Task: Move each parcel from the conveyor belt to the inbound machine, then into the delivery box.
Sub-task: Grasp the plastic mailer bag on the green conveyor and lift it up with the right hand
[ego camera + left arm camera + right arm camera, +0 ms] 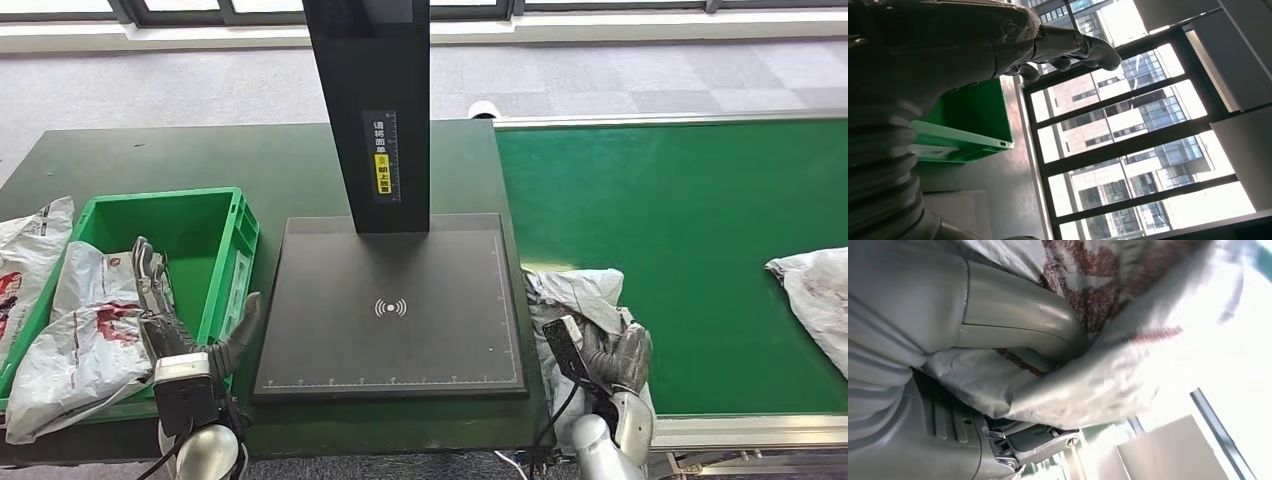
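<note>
Your right hand (618, 358) grips a crumpled grey plastic parcel bag with dark red print (580, 295) at the near left corner of the green conveyor belt (680, 220), just beside the black flat scanning platform of the inbound machine (390, 300). In the right wrist view you see the thick grey thumb (1018, 325) pressed into the bag's wrinkled film, with the film folding over and under it, so the hold is firm. The bag is held up above the belt's near edge.

Your left hand (175, 320) holds nothing; its fingers stand upright and apart, the thumb angled towards the platform. It hovers at the near right wall of the green plastic delivery crate (235, 215), which sits on the dark green table (150, 160) to the left of the platform. The left wrist view shows the same fingers (1083, 47) slightly curled with nothing between them, beside the crate's rim.

A second grey printed parcel (90, 330) lies in the crate, draped over its near edge. Another parcel (30, 255) rests outside the crate's left wall. One more grey parcel (815, 295) lies on the belt at the far right, well apart from your right hand. The machine's black upright post (370, 100) rises from the platform's far edge.
</note>
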